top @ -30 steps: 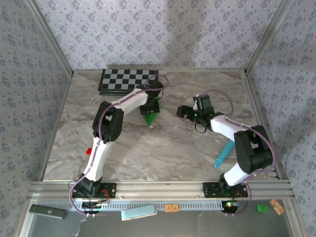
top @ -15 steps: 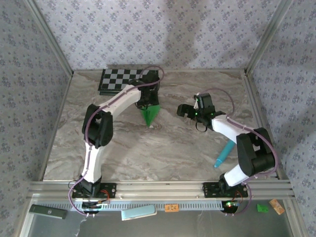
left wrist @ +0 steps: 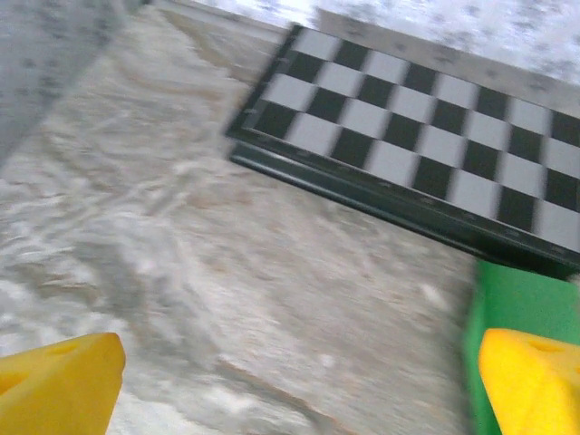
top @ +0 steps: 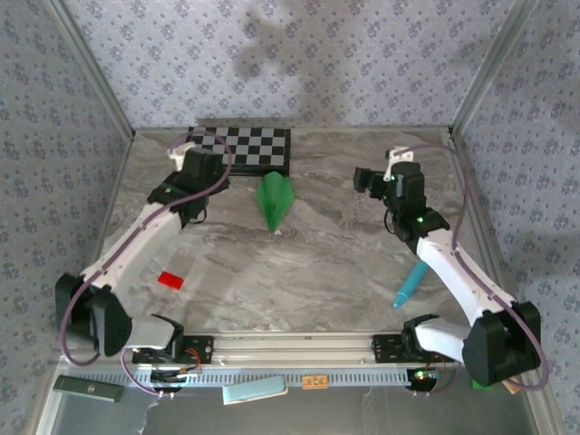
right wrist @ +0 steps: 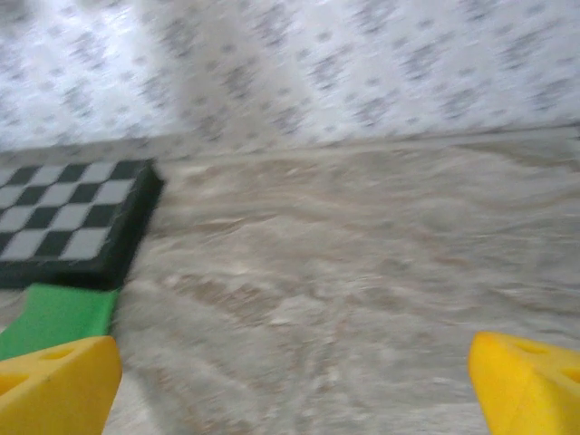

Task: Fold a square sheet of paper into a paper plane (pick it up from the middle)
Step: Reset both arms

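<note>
A: Marble table (top: 299, 272), patterned walls. The grippers?
B: The left gripper (left wrist: 294, 381) is spread wide and empty by the checkerboard's (top: 249, 149) near-left corner. The right gripper (right wrist: 290, 381) is wide too, well right of the board.
A: The paper plane (top: 275, 201)?
B: It lies flat just before the board's near edge, nose pointing away from it.
</note>
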Controlling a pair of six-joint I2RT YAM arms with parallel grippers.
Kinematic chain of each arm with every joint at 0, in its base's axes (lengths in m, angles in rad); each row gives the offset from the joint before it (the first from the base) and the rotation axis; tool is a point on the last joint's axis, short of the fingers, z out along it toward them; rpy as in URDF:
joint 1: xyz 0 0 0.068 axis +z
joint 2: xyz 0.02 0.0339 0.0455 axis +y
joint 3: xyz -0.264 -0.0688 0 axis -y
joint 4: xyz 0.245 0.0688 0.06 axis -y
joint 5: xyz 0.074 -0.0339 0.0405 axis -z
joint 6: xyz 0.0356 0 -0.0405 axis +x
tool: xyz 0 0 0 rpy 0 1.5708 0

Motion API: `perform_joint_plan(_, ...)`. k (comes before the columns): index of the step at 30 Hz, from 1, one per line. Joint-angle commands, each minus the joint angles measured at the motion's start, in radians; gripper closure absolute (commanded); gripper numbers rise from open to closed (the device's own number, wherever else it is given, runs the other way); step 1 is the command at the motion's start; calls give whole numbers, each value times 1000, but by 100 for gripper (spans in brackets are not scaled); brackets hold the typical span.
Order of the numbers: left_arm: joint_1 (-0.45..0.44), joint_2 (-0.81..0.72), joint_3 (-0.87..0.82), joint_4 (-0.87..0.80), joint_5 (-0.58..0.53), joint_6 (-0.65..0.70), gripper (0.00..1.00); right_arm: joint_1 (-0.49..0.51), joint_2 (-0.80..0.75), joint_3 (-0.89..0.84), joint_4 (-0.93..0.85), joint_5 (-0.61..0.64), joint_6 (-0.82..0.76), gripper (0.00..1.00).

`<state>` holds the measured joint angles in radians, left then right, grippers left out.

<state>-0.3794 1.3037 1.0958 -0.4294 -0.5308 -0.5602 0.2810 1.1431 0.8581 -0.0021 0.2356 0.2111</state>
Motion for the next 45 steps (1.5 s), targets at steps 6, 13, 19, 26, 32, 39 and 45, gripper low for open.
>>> perform_joint_plan(6, 248, -256, -480, 494, -21, 134, 0, -137, -65, -261, 126, 275, 10, 0)
perform_joint_plan(13, 388, -224, -639, 704, 96, 239, 0, -221, 7, -450, 372, 205, -55, 0)
perform_joint_plan(19, 409, -81, -682, 940, 306, 364, 0, -229, 110, -533, 631, 64, -190, 0)
perform_joint_plan(26, 424, -28, -767, 1186, 426, 473, 0, -262, 205, -556, 826, -85, -247, 0)
perform_joint_plan(32, 438, 75, -786, 1300, 537, 498, 0, -279, 296, -575, 940, -143, -256, 0)
perform_joint_plan(39, 444, 197, -746, 1334, 587, 509, 0, -286, 376, -579, 1024, -145, -250, 0)
perform_joint_plan(45, 426, 230, -694, 1268, 535, 514, 0, -288, 381, -475, 839, -93, -223, 0)
